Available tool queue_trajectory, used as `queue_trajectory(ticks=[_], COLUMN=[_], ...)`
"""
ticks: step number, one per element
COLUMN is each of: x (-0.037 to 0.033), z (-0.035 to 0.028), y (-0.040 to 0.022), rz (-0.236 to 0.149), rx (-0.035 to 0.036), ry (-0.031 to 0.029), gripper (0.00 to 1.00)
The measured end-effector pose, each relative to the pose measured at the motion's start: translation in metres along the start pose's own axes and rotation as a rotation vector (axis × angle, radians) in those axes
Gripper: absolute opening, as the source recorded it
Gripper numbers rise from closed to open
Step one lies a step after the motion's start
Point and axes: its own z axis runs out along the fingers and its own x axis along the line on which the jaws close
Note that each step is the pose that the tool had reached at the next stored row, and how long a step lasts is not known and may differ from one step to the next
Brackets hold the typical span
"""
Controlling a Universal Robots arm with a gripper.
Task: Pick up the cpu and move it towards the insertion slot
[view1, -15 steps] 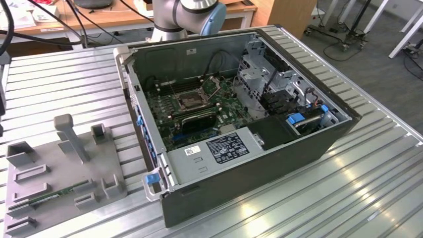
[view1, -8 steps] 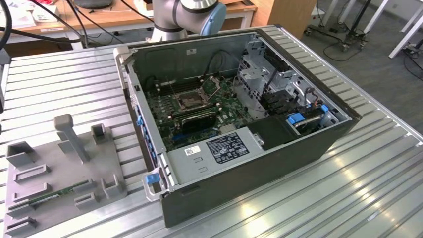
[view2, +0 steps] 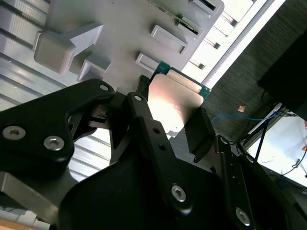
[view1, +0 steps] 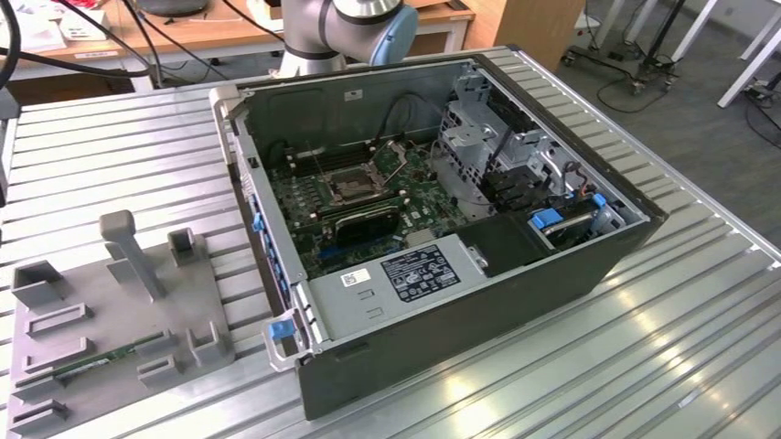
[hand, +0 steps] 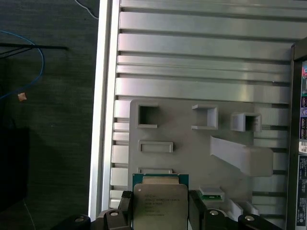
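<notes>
The cpu (hand: 159, 202) is clamped edgewise in the claw (hand: 160, 209); best carried level and slowly towards the insertion slot (view1: 347, 187).

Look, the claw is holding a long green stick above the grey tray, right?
Not quite. The claw is holding a flat, square, silvery chip, not a long green stick. You can see it pinched between the claw's two sides in both wrist views. The rest is right: it is above the grey tray.
</notes>
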Motion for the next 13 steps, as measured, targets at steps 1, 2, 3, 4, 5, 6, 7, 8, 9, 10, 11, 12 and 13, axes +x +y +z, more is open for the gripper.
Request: queue_trajectory(ticks=[1,2,3,4,5,6,7,8,9,10,11,12,13], x=[0.0,0.0,0.0,0.0,0.0,0.0,0.0,0.0,0.0,0.0,0.0,0.0,0.0], z=[-0.0005,-0.0009,-0.0014,-0.0018,-0.0023,-0.0027,-0.0032,-0.0038,-0.0045,-0.0052,-0.0059,-0.0067,-0.0074], y=[0.0,0.0,0.0,0.0,0.0,0.0,0.0,0.0,0.0001,0.0001,0.0001,0.0001,0.0001], rz=[0.0,0.0,0.0,0.0,0.0,0.0,0.0,0.0,0.0,0.0,0.0,0.0,0.0], rx=[0.0,0.0,0.0,0.0,-0.0001,-0.0001,-0.0001,0.0,0.0,0.0,-0.0001,0.0,-0.0001], ry=[0.0,0.0,0.0,0.0,0.0,-0.0001,-0.0001,0.0,0.0,0.0,-0.0001,0.0,-0.0001], gripper=[0.55,0.55,0.55,0.55,0.55,0.55,0.55,0.55,0.55,0.55,0.55,0.55,0.55])
